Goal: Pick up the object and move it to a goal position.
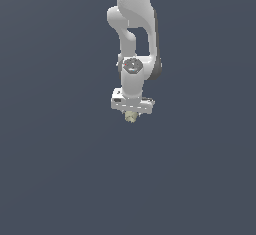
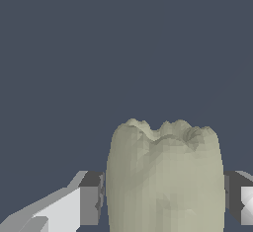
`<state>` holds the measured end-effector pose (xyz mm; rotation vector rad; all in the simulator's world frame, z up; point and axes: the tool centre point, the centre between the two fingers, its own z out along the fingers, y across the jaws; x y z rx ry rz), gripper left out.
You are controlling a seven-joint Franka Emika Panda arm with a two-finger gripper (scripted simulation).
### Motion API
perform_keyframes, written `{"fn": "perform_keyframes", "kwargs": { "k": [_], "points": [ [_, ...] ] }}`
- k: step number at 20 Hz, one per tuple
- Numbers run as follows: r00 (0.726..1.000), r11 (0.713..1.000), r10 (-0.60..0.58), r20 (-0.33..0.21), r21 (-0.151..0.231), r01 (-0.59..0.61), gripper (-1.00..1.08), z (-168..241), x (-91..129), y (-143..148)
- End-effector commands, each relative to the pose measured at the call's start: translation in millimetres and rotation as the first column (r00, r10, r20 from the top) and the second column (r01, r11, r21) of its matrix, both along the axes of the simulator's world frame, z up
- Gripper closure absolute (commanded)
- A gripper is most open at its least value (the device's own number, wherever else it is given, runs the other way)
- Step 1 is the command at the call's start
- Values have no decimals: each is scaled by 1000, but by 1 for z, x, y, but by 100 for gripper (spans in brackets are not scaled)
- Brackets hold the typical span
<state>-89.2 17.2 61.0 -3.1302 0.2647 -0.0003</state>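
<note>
Gripper (image 1: 131,113) clenched on the object (image 2: 165,176), whose long axis runs along the fingers (image 2: 89,199).

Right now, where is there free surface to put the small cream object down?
In the exterior view the dark grey surface is bare on every side of the arm; nothing else borders it. The only crowded spot is at the gripper, where the cream-yellow lumpy object sits between the fingers, filling the gap in the wrist view.
</note>
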Motion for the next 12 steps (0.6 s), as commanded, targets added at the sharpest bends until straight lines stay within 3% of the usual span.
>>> {"fn": "perform_keyframes", "kwargs": {
  "k": [1,12],
  "points": [
    [1000,1000,-1,0,1,1,108,10,-6,-14],
    [1000,1000,-1,0,1,1,108,62,-38,-85]
  ]
}}
